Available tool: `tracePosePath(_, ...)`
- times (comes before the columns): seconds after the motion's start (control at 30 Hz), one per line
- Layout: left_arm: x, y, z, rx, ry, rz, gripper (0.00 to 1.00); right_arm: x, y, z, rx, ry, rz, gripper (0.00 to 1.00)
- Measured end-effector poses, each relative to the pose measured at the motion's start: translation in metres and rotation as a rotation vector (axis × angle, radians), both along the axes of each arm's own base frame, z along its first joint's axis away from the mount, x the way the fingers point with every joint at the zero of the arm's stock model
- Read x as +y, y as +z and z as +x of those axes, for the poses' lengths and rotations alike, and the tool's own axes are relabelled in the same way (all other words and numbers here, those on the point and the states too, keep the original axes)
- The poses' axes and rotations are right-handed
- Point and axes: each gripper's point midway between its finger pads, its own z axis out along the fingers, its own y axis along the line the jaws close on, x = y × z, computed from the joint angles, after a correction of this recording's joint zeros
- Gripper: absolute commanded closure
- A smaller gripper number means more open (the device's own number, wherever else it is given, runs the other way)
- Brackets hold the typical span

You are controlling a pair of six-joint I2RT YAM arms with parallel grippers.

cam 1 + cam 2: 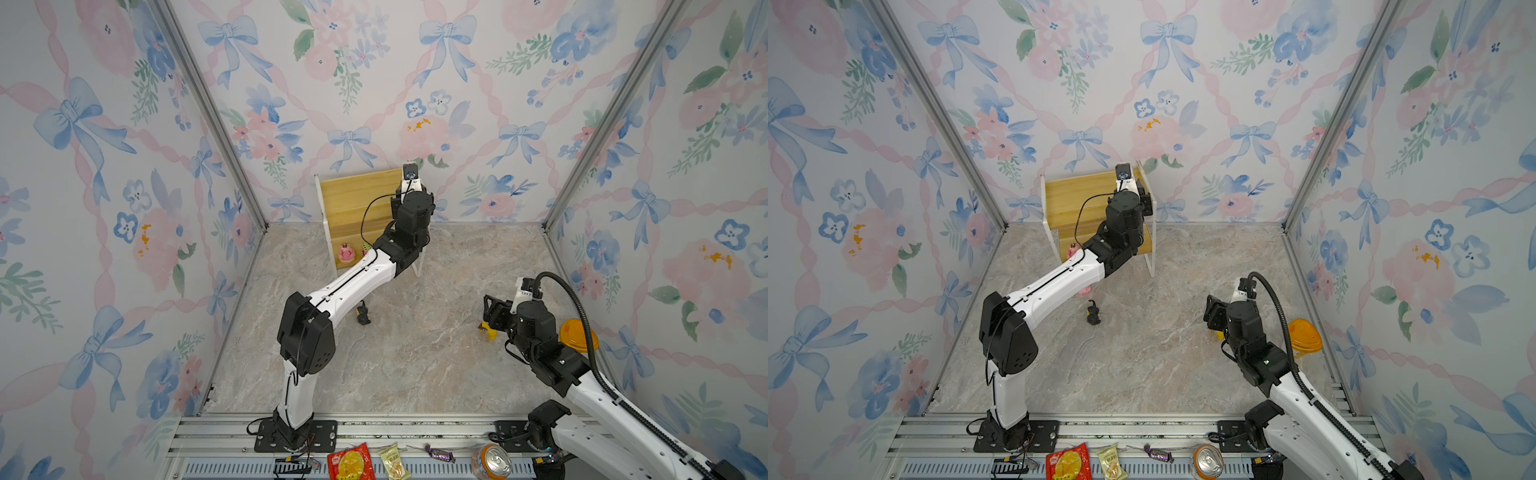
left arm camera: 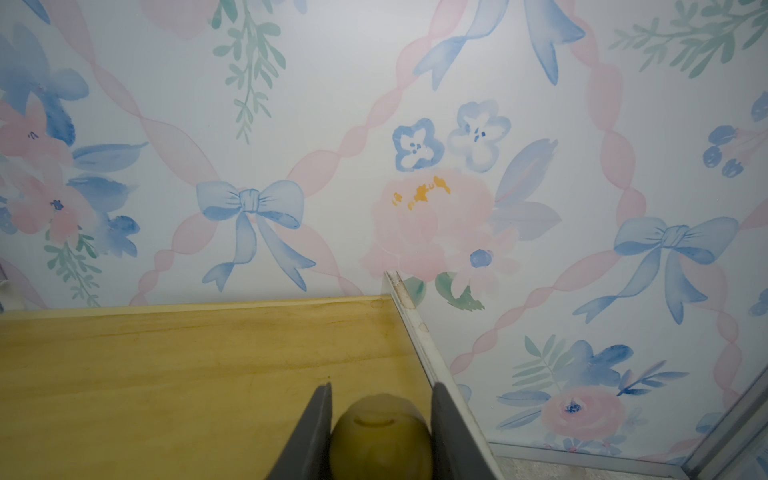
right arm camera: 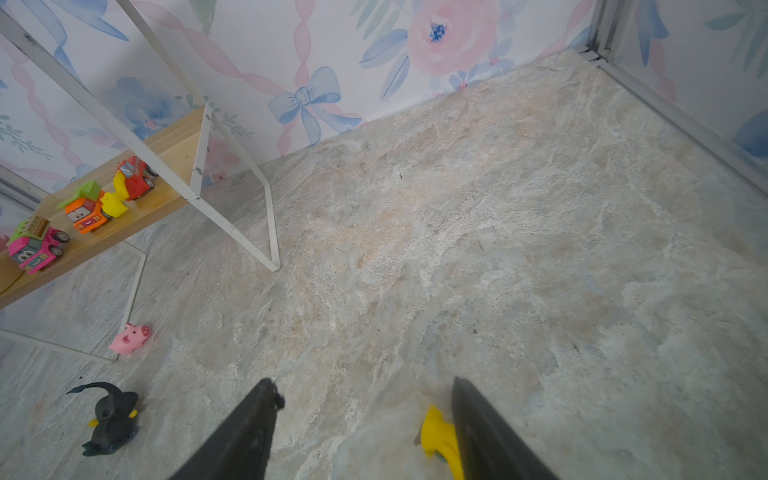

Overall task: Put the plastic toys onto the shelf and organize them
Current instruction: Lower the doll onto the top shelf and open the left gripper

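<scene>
Floral-walled booth (image 1: 374, 83). Left gripper (image 2: 382, 387) pinches a round toy (image 2: 380, 440) over the shelf (image 2: 166, 374) top: lower until seated, then release; right gripper (image 3: 363, 382) spread beside yellow figure (image 3: 436, 436)

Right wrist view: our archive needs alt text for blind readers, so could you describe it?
The right gripper stands open over a marbled tabletop, a yellow plastic toy beside one finger. Beyond, a red toy car, a green-orange toy car and a pink toy car sit on a wooden shelf board; a pink pig and a black-yellow figure rest on the tabletop.
</scene>
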Motion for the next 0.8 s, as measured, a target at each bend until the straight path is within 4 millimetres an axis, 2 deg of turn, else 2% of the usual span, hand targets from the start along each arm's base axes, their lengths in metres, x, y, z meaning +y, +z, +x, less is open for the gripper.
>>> tracePosePath(0.23,-0.007,-0.011,0.010,0.011,0.015,0.028,0.75,-0.001,0.000,0.000,-0.004,-0.001,-0.002,0.31)
tracePosePath(0.4,-0.005,-0.010,0.012,0.007,0.025,0.024,0.74,-0.001,-0.002,0.000,-0.001,-0.002,-0.004,0.31)
tracePosePath(0.57,-0.002,-0.011,0.013,0.009,0.037,0.026,0.68,-0.001,-0.002,-0.001,-0.003,-0.002,-0.003,0.30)
tracePosePath(0.8,0.000,-0.011,0.014,0.013,0.042,0.028,0.53,-0.002,-0.002,-0.001,-0.004,-0.004,-0.003,0.30)
